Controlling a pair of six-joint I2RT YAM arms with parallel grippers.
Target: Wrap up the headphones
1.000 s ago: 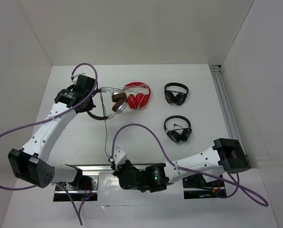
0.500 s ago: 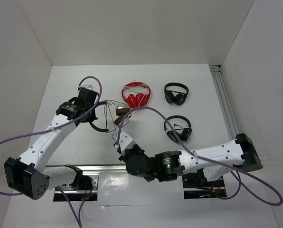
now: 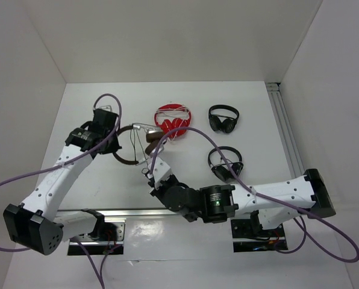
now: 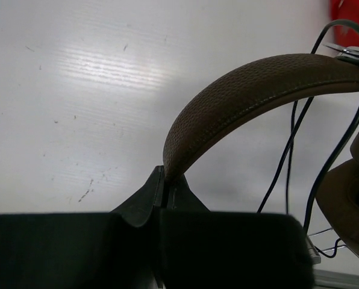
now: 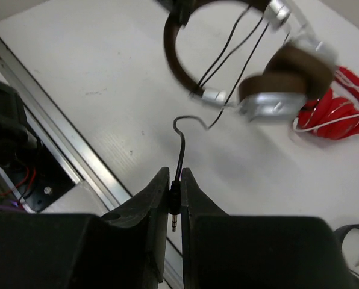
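The headphones (image 3: 137,144) have a brown headband (image 4: 252,96), brown pads and silver earcups (image 5: 276,99). My left gripper (image 3: 114,144) is shut on the headband's middle and holds the headphones just left of the red pair. Loops of the thin dark cable (image 4: 291,150) hang across the headband. My right gripper (image 3: 148,171) is shut on the cable's plug (image 5: 174,208) in front of the headphones, and the cable (image 5: 181,147) runs slack from it up to the earcups.
A red pair with a white cord (image 3: 172,119) lies right behind the earcups. Two black pairs (image 3: 223,118) (image 3: 225,162) lie to the right. Aluminium rails (image 3: 116,214) run along the near edge, and another rail (image 3: 283,120) along the right wall.
My right gripper has carried the plug forward from the near rail toward the headphones. My left gripper has shifted the headphones slightly, and more cable now lies over the headband.
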